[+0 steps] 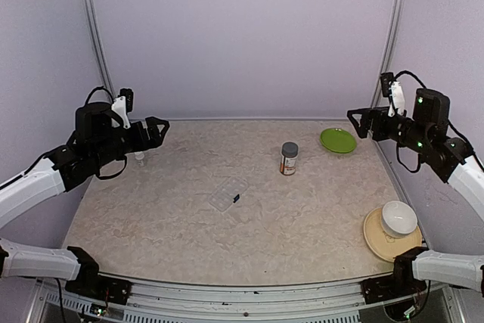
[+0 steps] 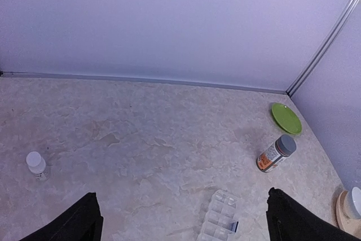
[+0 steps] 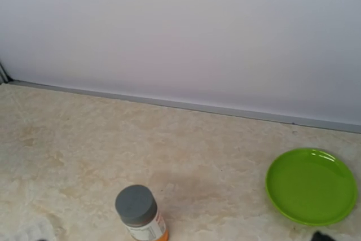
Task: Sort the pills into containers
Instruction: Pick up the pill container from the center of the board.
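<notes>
Barely started: one dark pill (image 1: 237, 198) sat at pill box (image 1: 226, 194) edge, inside or beside unclear; left gripper (image 1: 160, 131) and right gripper (image 1: 354, 121) hung high, jaws spread, empty.

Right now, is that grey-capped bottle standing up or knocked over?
Upright. The bottle stands on its base, with its grey cap on top.

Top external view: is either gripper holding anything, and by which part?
Nothing is held. The left gripper and right gripper both hover open above the table, well away from the flat clear plastic pill box and the grey-capped bottle.
</notes>
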Tool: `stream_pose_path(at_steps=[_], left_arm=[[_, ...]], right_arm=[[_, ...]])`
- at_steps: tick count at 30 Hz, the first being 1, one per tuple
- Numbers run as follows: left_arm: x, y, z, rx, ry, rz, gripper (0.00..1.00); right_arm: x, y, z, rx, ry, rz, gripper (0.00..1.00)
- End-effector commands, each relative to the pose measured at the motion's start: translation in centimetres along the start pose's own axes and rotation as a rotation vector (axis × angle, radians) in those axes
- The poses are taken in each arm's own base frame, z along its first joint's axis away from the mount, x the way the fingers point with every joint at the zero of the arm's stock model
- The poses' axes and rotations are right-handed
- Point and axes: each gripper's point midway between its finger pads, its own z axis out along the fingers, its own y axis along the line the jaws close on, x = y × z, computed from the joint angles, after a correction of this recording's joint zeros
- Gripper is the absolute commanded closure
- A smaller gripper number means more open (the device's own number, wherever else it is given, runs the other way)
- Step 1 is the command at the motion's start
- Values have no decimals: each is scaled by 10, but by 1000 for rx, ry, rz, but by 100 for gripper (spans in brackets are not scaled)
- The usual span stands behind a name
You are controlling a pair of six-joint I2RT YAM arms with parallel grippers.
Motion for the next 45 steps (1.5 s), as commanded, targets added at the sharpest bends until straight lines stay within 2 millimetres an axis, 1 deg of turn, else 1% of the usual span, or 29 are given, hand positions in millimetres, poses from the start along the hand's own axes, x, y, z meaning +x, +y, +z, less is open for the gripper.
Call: stream_pose_path(at_steps=[1, 4, 6, 8, 10, 12, 15, 19, 23, 26, 28, 37, 42, 45], left_arm=[[-20, -15, -1, 36, -51, -1, 1], [-23, -7, -1, 5, -87, -29, 1], [-22, 2, -1, -10, -114, -43, 1], [-22, 7, -3, -4, -135, -56, 1], [-23, 8, -3, 5, -144, -55, 1], [-22, 7, -2, 14, -136, -49, 1], [-16, 8, 2, 13, -112, -61, 1], [-5, 7, 4, 7, -109, -33, 1], [5, 13, 3, -38, -113, -11, 1], [20, 8, 6, -13, -73, 7, 1], [30, 3, 9, 2, -41, 20, 1], [81, -16, 37, -18, 155, 156, 1], [110, -27, 53, -25, 246, 213, 1], [125, -40, 62, 6, 300, 231, 1]], right_arm=[[-15, 13, -8, -46, -33, -36, 0], [-17, 14, -7, -52, -31, -34, 0], [-20, 10, -8, -25, -45, -6, 0], [-22, 5, -10, 0, -66, 24, 0], [-26, 5, -15, 5, -99, 42, 0], [-30, 11, -20, -24, -130, 36, 0], [-28, 16, -19, -56, -117, 6, 0], [-8, 22, -7, -97, -43, -19, 0], [17, 15, 7, -73, 45, 7, 0], [34, 19, 18, -102, 105, 22, 0], [42, 21, 23, -127, 129, 33, 0], [73, 32, 42, -171, 226, 41, 0], [103, 32, 57, -153, 330, 47, 0], [112, 36, 62, -141, 359, 30, 0]])
